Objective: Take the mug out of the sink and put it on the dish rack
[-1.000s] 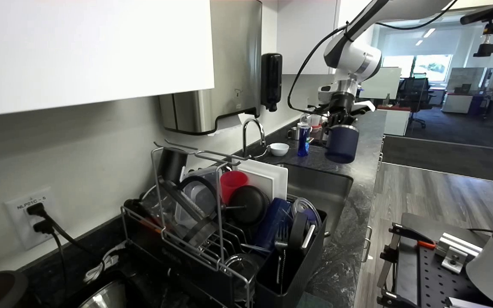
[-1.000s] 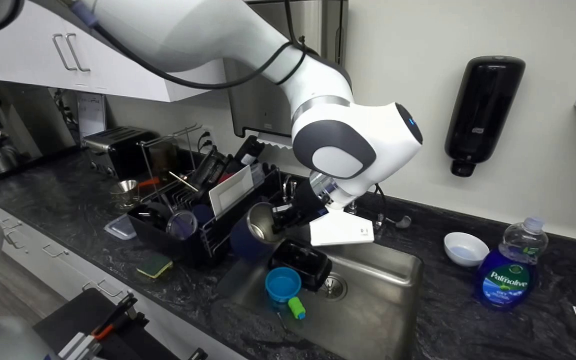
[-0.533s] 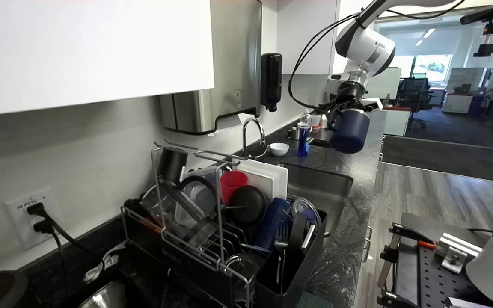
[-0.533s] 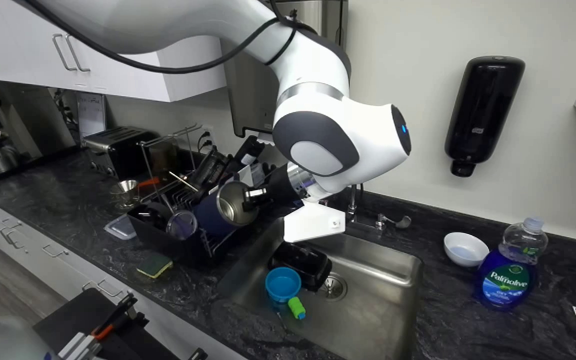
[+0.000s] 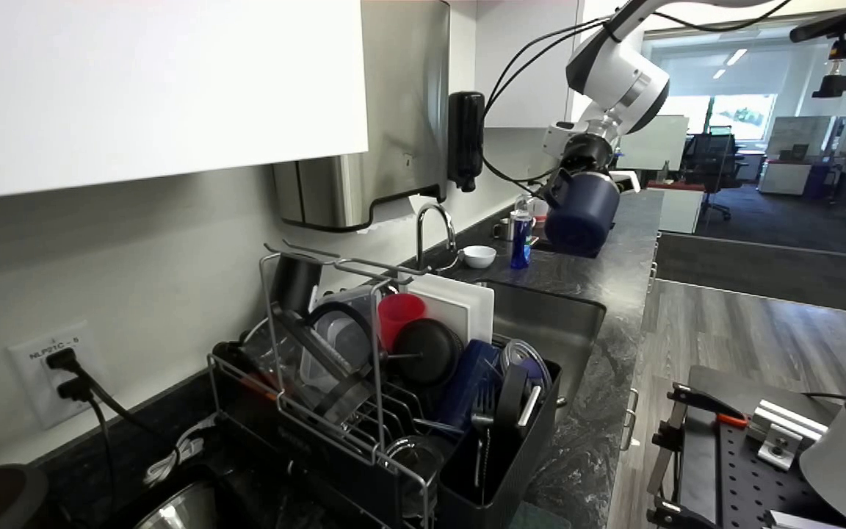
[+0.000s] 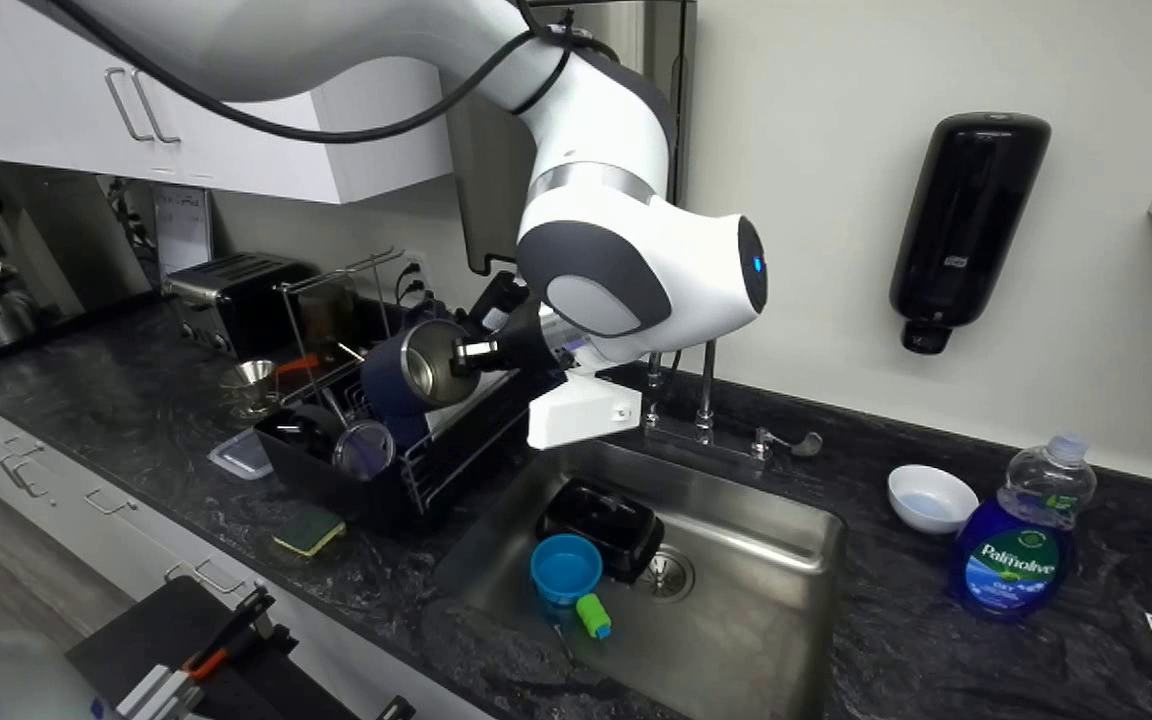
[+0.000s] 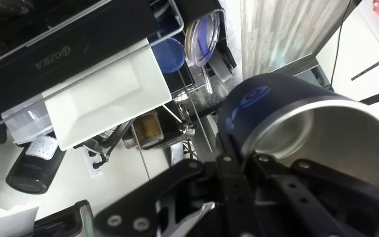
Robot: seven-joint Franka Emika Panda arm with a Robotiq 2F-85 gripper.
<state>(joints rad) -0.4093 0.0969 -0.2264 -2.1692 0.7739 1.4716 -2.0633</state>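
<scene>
Black and framed in grey wire, the dish rack (image 6: 476,425) stands left in an exterior view; next, the navy cylindrical mug (image 6: 406,370), steel-lined, hangs tilted midair, its rim clenched by the black gripper (image 7: 242,156); right, below, lies the rectangular stainless-steel sink (image 6: 736,610).

Dish rack (image 7: 84,49) crowded; white plate (image 7: 110,84) obstructs; gap below cabinet (image 5: 158,81).
</scene>
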